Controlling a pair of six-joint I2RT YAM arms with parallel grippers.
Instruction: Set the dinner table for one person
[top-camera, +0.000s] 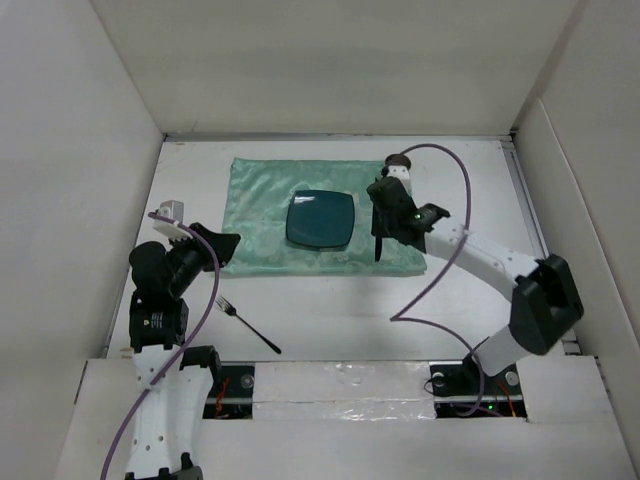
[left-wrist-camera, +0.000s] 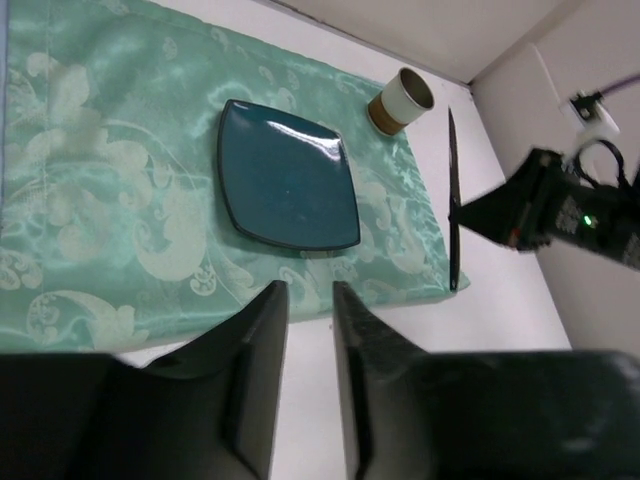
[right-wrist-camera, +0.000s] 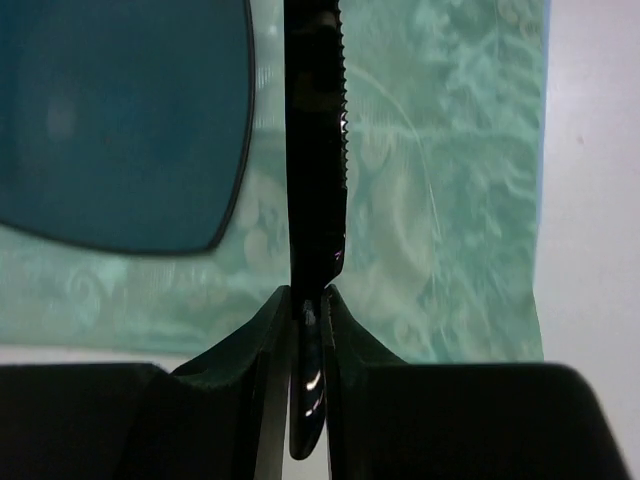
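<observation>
My right gripper (right-wrist-camera: 308, 300) clamped on a serrated knife (right-wrist-camera: 316, 150) over the placemat (right-wrist-camera: 440, 200);
I'd lay it flat just beside the plate (right-wrist-camera: 120, 120), blade inward; left gripper (left-wrist-camera: 310, 295) apart, empty.

The knife (right-wrist-camera: 316, 150) runs off the right wrist view's top edge; the right hand (top-camera: 381, 222) partly hides the cup (top-camera: 398, 160).

— How are the arms built?
— The left arm (top-camera: 163, 412) and right arm (top-camera: 481, 255) have white links, black joints and a purple cable (top-camera: 468, 190) each.
— And the ends?
— The left pincer (left-wrist-camera: 308, 288) and right pincer (right-wrist-camera: 306, 292) are matte black.
</observation>
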